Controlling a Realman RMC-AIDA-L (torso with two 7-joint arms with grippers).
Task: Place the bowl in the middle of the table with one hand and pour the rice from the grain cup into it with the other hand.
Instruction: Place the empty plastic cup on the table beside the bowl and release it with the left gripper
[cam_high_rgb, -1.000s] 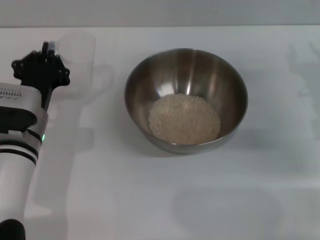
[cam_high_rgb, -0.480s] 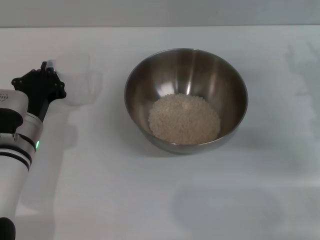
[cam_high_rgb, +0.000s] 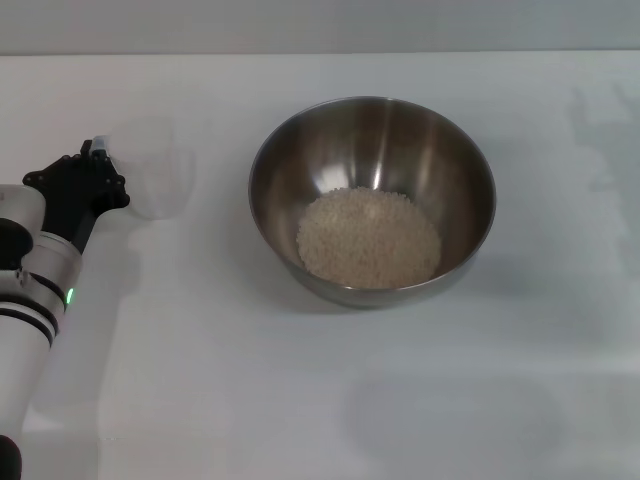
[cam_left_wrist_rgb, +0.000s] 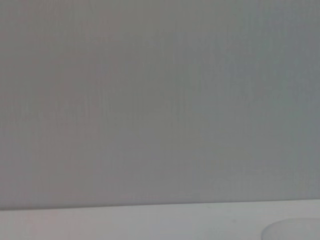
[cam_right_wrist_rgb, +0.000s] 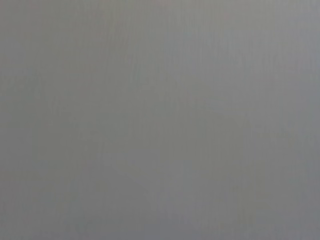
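The steel bowl (cam_high_rgb: 372, 130) stands in the middle of the white table (cam_high_rgb: 300, 400), and a heap of rice (cam_high_rgb: 368, 238) covers its bottom. The clear grain cup (cam_high_rgb: 152, 180) is upright and looks empty, low at the table's left, well apart from the bowl. My left gripper (cam_high_rgb: 99, 152) is at the cup's left side and holds it there; its black fingers (cam_high_rgb: 75, 185) point towards the far edge. A faint curved rim, perhaps the cup (cam_left_wrist_rgb: 292, 231), shows in the left wrist view. The right gripper is out of view.
The table's far edge (cam_high_rgb: 320, 53) meets a grey wall. My white left forearm (cam_high_rgb: 30, 310) runs along the table's left front. The right wrist view shows only plain grey.
My left gripper and the cup have come down and drawn back to the left and towards me. The cup looked higher and nearer the camera a second ago. The bowl and rice have not moved.
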